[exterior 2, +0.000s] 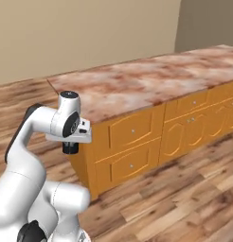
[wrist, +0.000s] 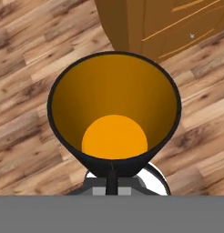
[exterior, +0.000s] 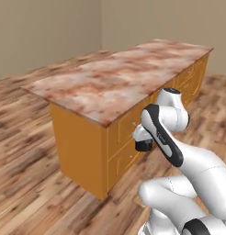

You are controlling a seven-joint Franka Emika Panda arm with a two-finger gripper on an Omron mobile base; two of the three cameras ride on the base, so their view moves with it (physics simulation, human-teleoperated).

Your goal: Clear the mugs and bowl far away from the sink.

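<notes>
1. Right now I have one mug in the claw, pinched shut on its handle; it hangs upright off the table's end, above the wood floor, with its orange inside facing the hand camera.
2. In my judgement the step is carrying it to a drop spot away from the sink, so I would keep it level, lift above the table edge before swinging in, and set it down well inside the marbled top.
3. My count: one mug, one claw, one table with four drawers facing the right base view.
</notes>
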